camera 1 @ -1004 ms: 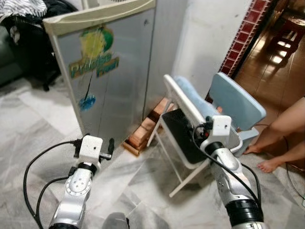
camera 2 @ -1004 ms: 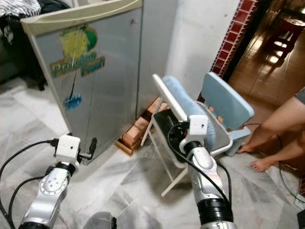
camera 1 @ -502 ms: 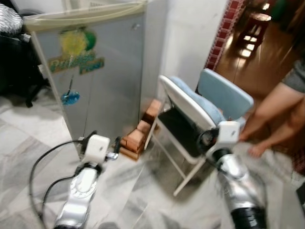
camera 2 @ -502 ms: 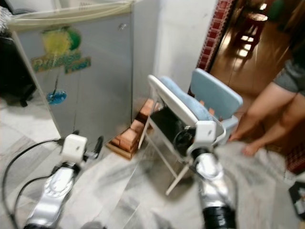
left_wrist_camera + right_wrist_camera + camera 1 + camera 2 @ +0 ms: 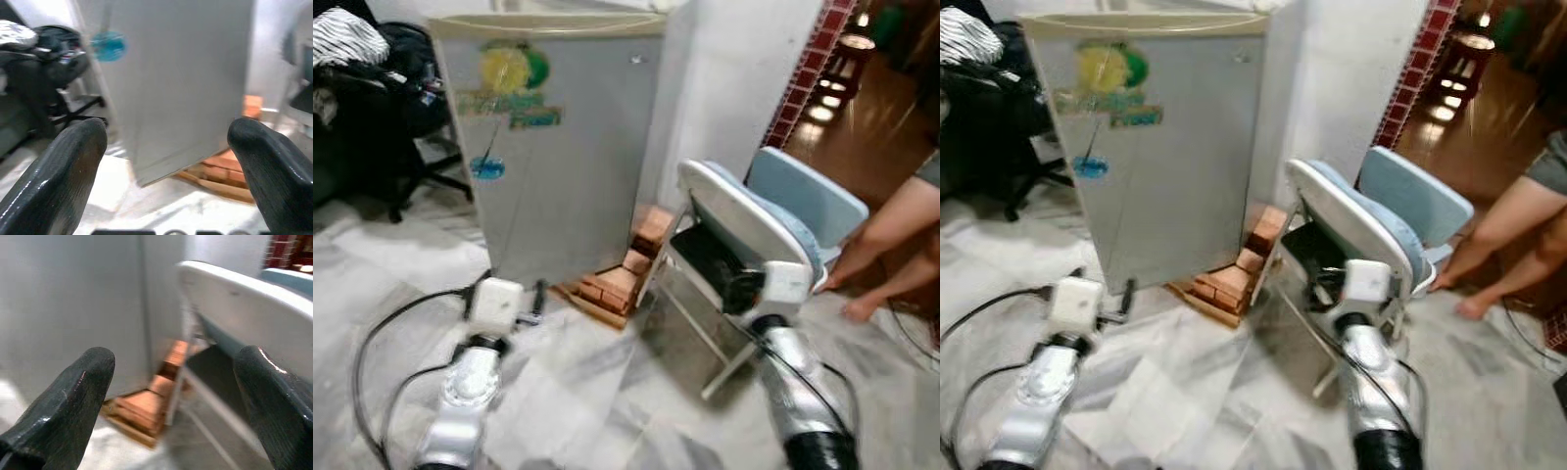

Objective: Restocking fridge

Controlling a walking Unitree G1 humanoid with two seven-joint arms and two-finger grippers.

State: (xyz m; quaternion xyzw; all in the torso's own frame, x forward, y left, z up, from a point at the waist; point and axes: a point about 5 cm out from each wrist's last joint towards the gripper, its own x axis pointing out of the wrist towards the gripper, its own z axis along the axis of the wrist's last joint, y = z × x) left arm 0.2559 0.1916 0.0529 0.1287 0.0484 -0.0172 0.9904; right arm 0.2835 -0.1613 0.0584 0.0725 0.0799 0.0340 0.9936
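A small grey fridge (image 5: pixel 563 147) stands ahead with its door closed; green, yellow and blue stickers mark the door. My left gripper (image 5: pixel 166 166) hangs low over the marble floor, a short way in front of the fridge's lower left corner, open and holding nothing. Its fingers (image 5: pixel 540 294) point at the fridge's base. My right gripper (image 5: pixel 171 396) is open too, with nothing between its fingers, and faces the gap between the fridge and an unfolded chair. The right wrist (image 5: pixel 785 286) is just in front of that chair.
An unfolded white chair (image 5: pixel 754 220) with a black seat stands right of the fridge. Red bricks (image 5: pixel 617 284) on a board lie at the fridge's right foot. A person's bare legs (image 5: pixel 891 250) stand at the far right. A black office chair with clothes (image 5: pixel 372 98) is on the left.
The camera has swung, so the fridge now sits nearer the middle and faces me more squarely. Both arms keep their low, forward pose with open fingers.
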